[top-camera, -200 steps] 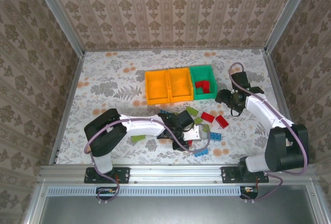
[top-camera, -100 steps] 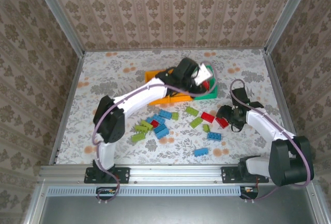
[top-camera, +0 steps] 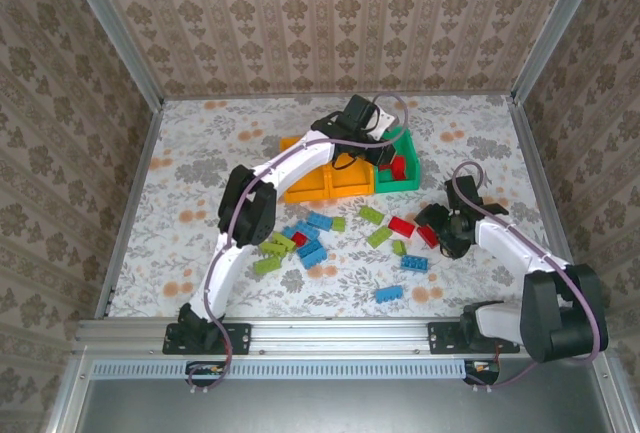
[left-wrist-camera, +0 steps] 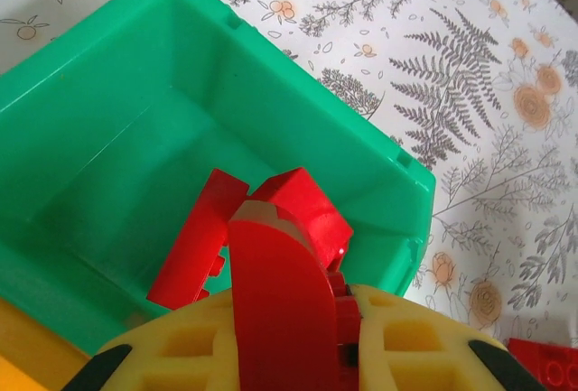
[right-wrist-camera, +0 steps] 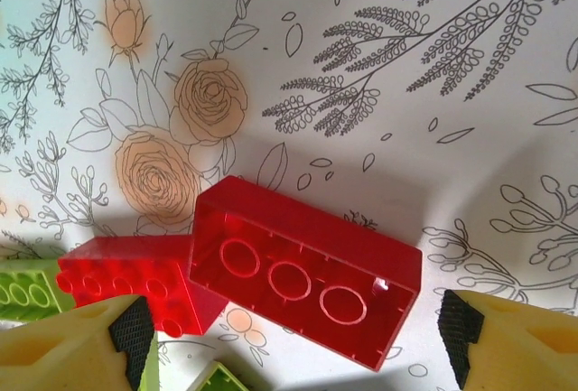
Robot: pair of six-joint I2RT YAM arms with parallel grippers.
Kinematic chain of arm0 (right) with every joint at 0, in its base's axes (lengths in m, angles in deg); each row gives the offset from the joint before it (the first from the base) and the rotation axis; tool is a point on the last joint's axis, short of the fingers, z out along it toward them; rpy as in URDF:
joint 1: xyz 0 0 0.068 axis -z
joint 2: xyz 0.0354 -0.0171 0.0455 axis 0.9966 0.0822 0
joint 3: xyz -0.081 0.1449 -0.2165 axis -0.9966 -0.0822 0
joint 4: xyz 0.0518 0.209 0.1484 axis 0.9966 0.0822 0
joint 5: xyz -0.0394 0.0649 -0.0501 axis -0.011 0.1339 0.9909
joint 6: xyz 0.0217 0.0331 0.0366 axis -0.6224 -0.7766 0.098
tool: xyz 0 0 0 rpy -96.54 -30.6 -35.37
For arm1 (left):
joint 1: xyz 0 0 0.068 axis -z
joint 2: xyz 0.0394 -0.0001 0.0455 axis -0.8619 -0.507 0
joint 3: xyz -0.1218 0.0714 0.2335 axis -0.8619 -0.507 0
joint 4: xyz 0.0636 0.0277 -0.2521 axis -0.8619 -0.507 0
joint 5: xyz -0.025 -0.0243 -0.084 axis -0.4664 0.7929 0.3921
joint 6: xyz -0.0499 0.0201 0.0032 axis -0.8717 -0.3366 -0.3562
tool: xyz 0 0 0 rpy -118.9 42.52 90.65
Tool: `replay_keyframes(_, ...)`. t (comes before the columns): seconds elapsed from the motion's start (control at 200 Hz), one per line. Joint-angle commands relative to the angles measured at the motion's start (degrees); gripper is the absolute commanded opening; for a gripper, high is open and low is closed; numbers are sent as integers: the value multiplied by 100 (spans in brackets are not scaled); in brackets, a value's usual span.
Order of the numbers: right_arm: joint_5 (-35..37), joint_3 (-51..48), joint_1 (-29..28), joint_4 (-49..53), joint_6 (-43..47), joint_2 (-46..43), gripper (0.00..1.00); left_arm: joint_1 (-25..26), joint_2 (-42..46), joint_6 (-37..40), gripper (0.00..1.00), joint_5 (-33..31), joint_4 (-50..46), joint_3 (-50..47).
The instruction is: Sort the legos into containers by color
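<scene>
1. From above, the left gripper [top-camera: 373, 143] is stretched out over the green bin [top-camera: 408, 181], which stands at the end of the row next to 2 orange bins [top-camera: 320, 185]. Red bricks [top-camera: 397, 166] lie in the bin just under the gripper, so red seems to belong there. The right gripper [top-camera: 447, 230] hangs low over the table [top-camera: 200, 183], with the loose bricks [top-camera: 312, 238] scattered off to its left.

2. At the left wrist, the fingers [left-wrist-camera: 406, 328] are pinched tight on a held red brick [left-wrist-camera: 275, 310]. Just ahead of and below the fingertips, 2 more red pieces [left-wrist-camera: 194, 242] lean against each other inside the bin. The brick is probably poised there so it falls in with its own colour, and letting go looks like the next step.

3. At the right wrist, the fingers [right-wrist-camera: 90, 337] are spread wide, 1 on each side of an upturned red brick [right-wrist-camera: 307, 274] that lies hollow side up between them. Neither pad touches it. A studded red brick [right-wrist-camera: 135, 278] touches its left end and a lime brick [right-wrist-camera: 23, 293] sits further left, so the straddle looks like lining up a grab.
</scene>
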Motion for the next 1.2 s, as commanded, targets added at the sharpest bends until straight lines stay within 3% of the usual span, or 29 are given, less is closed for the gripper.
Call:
replay_keyframes(0.0, -26, 30, -35, -108, -353, 133, 88, -28, -126, -414, 22, 294, 320, 350)
replay_keyframes(0.235, -34, 254, -35, -125, -373, 637, 89, -11, -208, -654, 48, 352, 351, 396)
replay_keyframes(0.435, 57, 382, -31, -105, -264, 1027, 86, 55, 357, -598, 65, 258, 722, -190)
replay_keyframes(0.625, 109, 477, -29, -71, -81, 1233, 75, 76, 1160, -347, 70, 91, 1050, -1062)
replay_keyframes(0.865, 296, 787, -167, 96, 173, 840, 52, 27, 2354, 80, 71, -422, 1330, -2604)
replay_keyframes(1.045, 437, 1626, -406, 220, 785, 489, 52, -24, 3214, 315, 72, -759, 1298, -3786)
replay_keyframes(1.195, 184, 2271, -411, -115, 961, 950, 53, -3, 3684, 386, 72, -851, 1209, -4696)
